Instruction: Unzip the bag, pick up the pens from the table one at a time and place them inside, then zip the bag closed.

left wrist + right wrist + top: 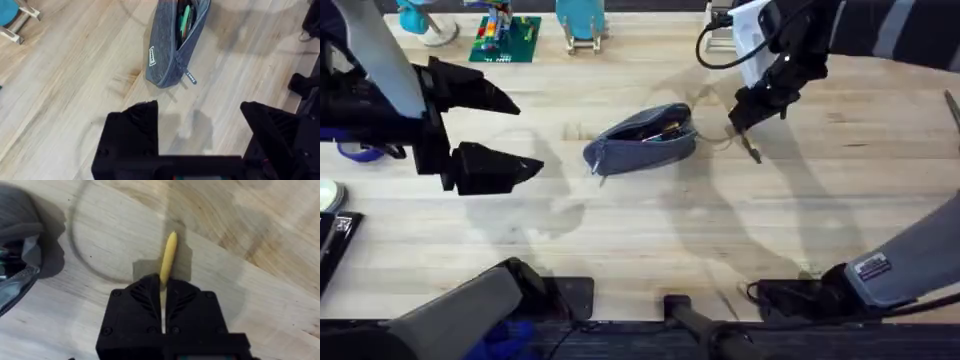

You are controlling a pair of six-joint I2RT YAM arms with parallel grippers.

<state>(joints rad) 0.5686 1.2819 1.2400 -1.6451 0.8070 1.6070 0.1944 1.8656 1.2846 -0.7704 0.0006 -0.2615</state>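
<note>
Overhead, right end effector [752, 118] gripping yellow pen [168, 256].

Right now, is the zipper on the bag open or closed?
Open. The bag gapes along its top, with colored pens visible inside, and the zipper pull hangs at one end.

Yellow pen's [168, 255] rear end hidden between right end effector's [163, 297] fingers
</note>
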